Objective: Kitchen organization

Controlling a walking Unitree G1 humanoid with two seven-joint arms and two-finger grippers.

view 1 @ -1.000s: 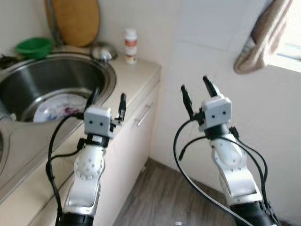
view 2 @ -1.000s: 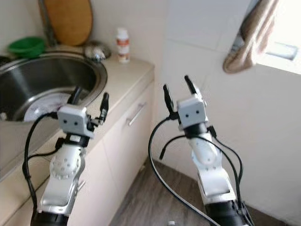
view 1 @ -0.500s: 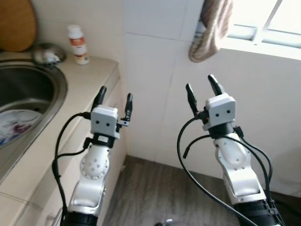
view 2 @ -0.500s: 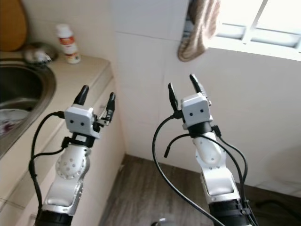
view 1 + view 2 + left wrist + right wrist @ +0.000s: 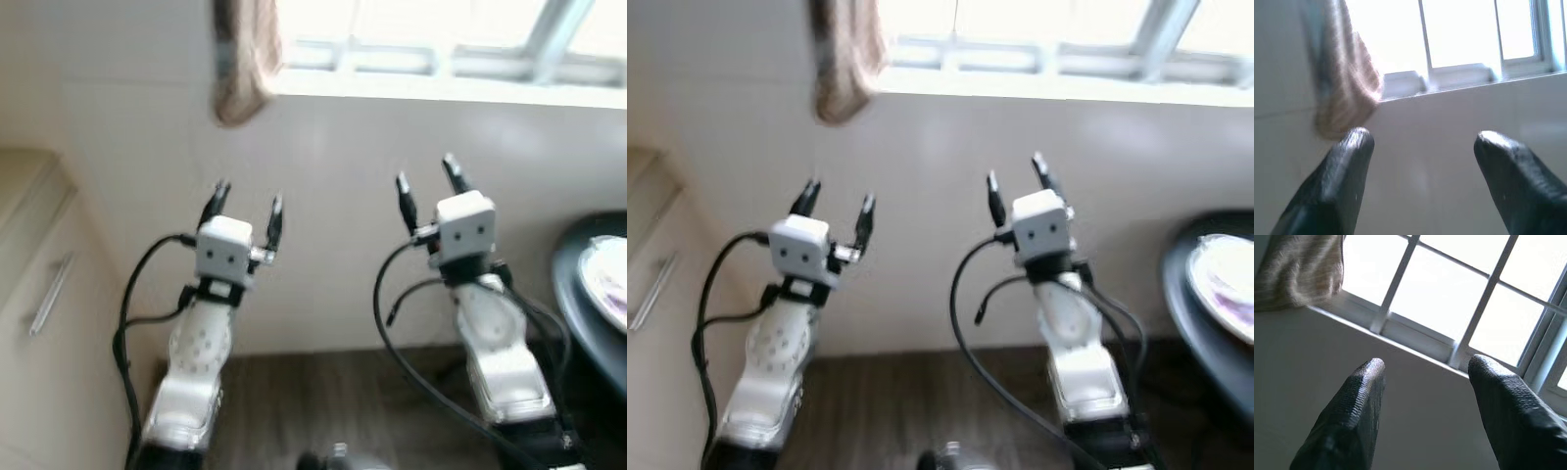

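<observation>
My left gripper (image 5: 247, 196) and right gripper (image 5: 427, 174) were both raised before me, fingers apart and holding nothing. The patterned plate (image 5: 607, 284) lay off to the outer side of my right jaws and lower — on the dark round table (image 5: 578, 304) — so I judged the right arm the nearer one. Below was dark wood floor (image 5: 323, 392); beyond the jaws, a white tiled wall (image 5: 343, 137), a hanging towel (image 5: 245, 59) and the window (image 5: 1449, 289).
</observation>
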